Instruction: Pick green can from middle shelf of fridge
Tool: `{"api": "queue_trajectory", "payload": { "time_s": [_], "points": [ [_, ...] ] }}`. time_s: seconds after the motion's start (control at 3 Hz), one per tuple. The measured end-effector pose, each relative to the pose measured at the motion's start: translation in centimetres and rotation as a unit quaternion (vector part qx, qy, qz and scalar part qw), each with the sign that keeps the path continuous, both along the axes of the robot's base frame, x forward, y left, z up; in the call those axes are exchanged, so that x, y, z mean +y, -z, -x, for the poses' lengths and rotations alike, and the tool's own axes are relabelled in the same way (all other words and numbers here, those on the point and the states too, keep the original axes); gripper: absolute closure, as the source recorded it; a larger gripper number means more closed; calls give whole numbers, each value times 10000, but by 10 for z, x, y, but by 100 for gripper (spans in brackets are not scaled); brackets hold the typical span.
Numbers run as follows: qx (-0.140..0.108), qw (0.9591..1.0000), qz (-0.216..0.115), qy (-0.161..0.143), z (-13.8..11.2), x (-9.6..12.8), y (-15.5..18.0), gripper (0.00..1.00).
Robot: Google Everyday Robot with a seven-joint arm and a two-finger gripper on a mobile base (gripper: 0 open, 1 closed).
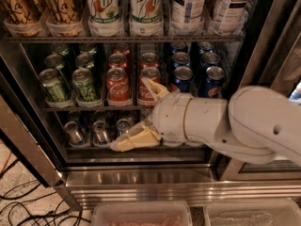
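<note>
ideally the gripper (130,114), fingers spread and empty before the coca-cola cans (118,84), should shift left along the middle shelf (89,108) and straddle the front green can (85,84) squarely.

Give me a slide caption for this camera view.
Open gripper hangs before the middle shelf of the fridge, by the red Coca-Cola cans; the green cans beside them stand untouched.

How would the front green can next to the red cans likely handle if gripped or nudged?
The green can looks like smooth metal: probably rigid yet slippery. It stands upright, packed between another green can and a red can, so a sideways nudge would likely bump neighbours before tipping it. The gripper, fingers open, hangs lower right of it, before the red can.
</note>
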State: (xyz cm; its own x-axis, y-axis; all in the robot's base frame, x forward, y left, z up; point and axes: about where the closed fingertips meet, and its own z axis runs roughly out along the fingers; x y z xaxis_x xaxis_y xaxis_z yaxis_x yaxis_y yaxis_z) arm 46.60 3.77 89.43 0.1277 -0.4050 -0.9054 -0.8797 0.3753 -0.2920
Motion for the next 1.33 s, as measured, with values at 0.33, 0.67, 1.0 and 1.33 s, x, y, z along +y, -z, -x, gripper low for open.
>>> {"api": "queue_trajectory", "payload": {
  "time_s": [0.33, 0.67, 1.0, 1.33],
  "points": [
    [-282, 9982, -525, -93, -15, 1, 57, 0],
    [-282, 9982, -525, -93, -15, 1, 57, 0],
    [-124, 9952, -946, 200, -16, 4, 57, 0],
    [120, 9828, -1633, 860, -20, -7, 72, 0]
  ]
}}
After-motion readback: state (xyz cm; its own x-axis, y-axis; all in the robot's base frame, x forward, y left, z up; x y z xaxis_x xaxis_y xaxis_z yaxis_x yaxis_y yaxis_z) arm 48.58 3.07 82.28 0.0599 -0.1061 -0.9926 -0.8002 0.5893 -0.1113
